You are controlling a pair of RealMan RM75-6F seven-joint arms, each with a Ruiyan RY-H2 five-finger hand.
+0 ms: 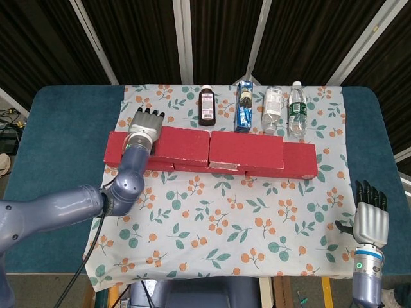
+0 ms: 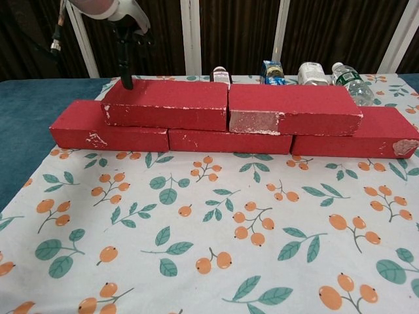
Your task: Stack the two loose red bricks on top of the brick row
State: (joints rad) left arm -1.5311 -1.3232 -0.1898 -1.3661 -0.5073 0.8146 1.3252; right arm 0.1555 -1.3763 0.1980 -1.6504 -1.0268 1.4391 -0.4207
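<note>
Two red bricks lie end to end on top of the red brick row (image 1: 300, 162) (image 2: 110, 131): the left upper brick (image 1: 185, 145) (image 2: 169, 103) and the right upper brick (image 1: 247, 151) (image 2: 292, 108). My left hand (image 1: 144, 124) (image 2: 126, 36) hovers over the left end of the left upper brick, fingers spread and pointing down, holding nothing. One fingertip hangs just at that brick's far left corner. My right hand (image 1: 370, 217) rests open at the table's near right, far from the bricks.
Behind the bricks lie a brown bottle (image 1: 206, 106), a blue carton (image 1: 244, 106) and two clear bottles (image 1: 272, 110) (image 1: 295, 109). A floral cloth (image 1: 225, 218) covers the teal table (image 1: 61, 128). My left arm crosses the cloth's near left side.
</note>
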